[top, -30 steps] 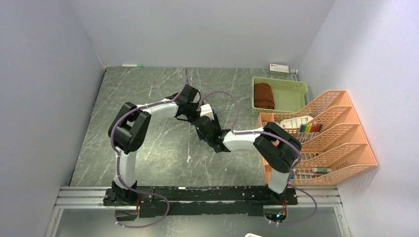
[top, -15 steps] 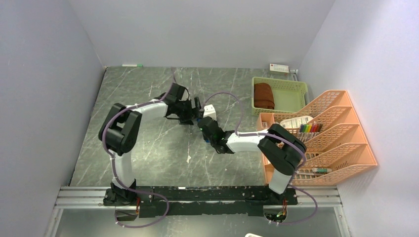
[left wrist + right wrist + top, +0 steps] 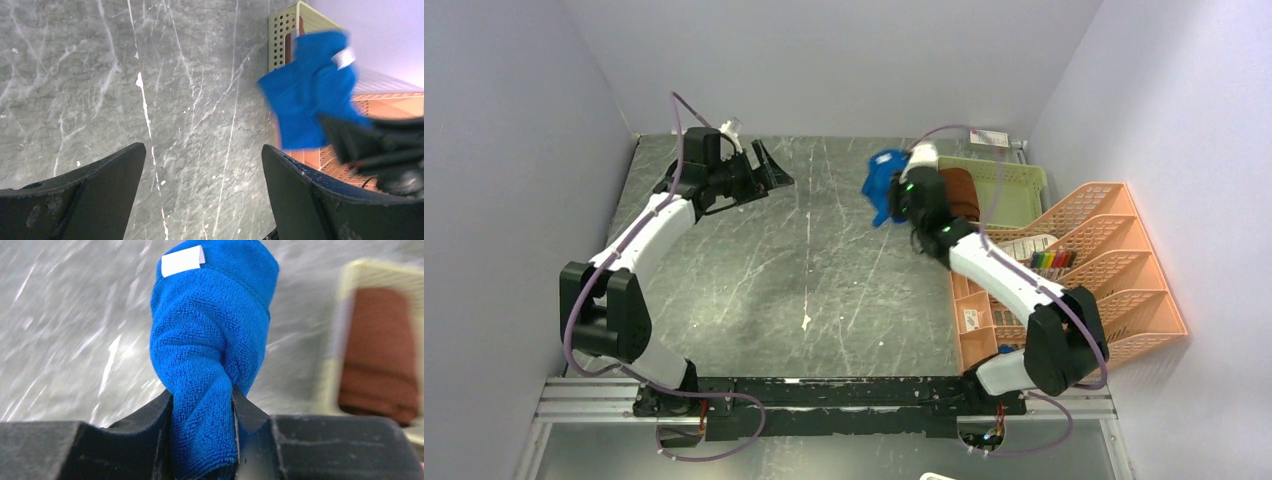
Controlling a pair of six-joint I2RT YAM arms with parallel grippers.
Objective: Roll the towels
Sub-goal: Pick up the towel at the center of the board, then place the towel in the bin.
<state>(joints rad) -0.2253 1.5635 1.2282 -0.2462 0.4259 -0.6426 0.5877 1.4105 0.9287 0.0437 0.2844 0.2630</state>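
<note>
The bright blue towel point(image 3: 882, 185) hangs bunched in the air beside the green basket point(image 3: 1014, 176), at the back right. My right gripper point(image 3: 902, 198) is shut on it; in the right wrist view the blue towel point(image 3: 215, 325), with its white label, is pinched between the fingers of the right gripper point(image 3: 202, 397). The rust-brown towel point(image 3: 959, 193) lies rolled inside the basket, and the brown towel point(image 3: 380, 365) shows blurred there too. My left gripper point(image 3: 772, 168) is open and holds nothing at the back left. Between the fingertips of the left gripper point(image 3: 202, 147) only tabletop shows; the blue towel point(image 3: 310, 95) is off to the right.
An orange file rack point(image 3: 1074, 270) with small items stands along the right side, just in front of the basket. A small white box point(image 3: 989, 138) sits at the back wall. Walls close in the table on the left, back and right.
Both grippers were together over the table's middle. The left one opened and swung to the back left. The right one closed and carried the blue towel to the back right, next to the basket.
</note>
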